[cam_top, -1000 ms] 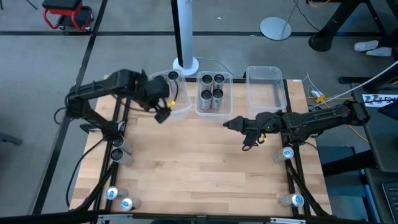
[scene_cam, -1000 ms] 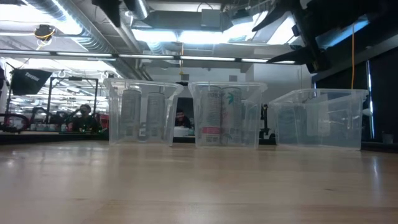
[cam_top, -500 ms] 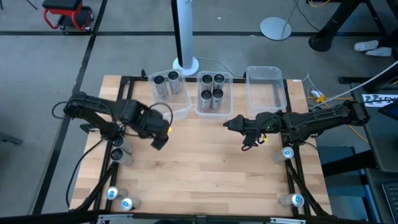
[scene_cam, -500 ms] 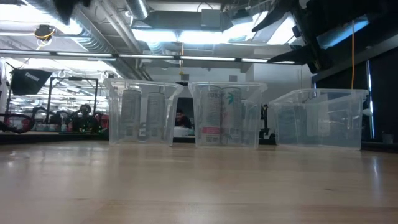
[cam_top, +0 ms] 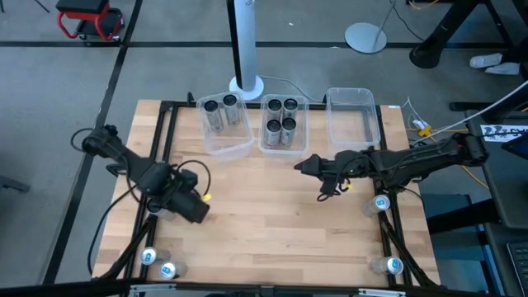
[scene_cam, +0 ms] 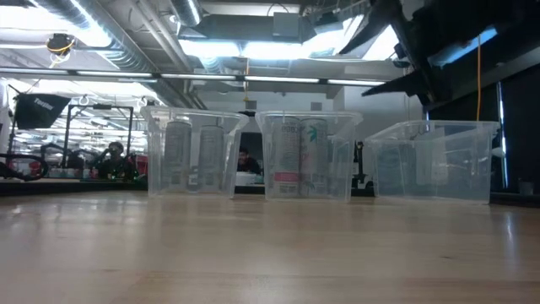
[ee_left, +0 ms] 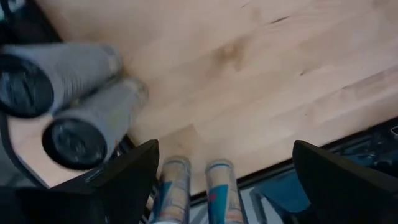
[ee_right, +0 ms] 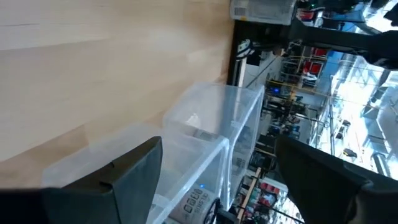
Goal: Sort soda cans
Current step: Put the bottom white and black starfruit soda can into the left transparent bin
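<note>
My left gripper (cam_top: 195, 211) hangs open near the table's left edge, pointing down, nothing between its fingers. In its wrist view (ee_left: 225, 149), two dark-topped soda cans (ee_left: 74, 135) stand upright beside it, and two blue-topped cans (ee_left: 175, 186) stand farther on, at the near left corner (cam_top: 157, 262). My right gripper (cam_top: 300, 164) waits open above mid-table, facing the bins (ee_right: 217, 149). The left bin (cam_top: 225, 125) holds two dark-topped cans, the middle bin (cam_top: 285, 124) several.
A third clear bin (cam_top: 353, 115) stands at the far right with no cans in it. Two blue-topped cans (cam_top: 380, 203) (cam_top: 393, 265) stand along the table's right edge. Bare wood lies between the two arms. A white pole base (cam_top: 246, 84) stands behind the bins.
My left gripper has swung from above the left bin toward the table's near left, sinking a little and rolling about its own axis, still open. It now hangs beside the dark-topped cans at the left edge.
</note>
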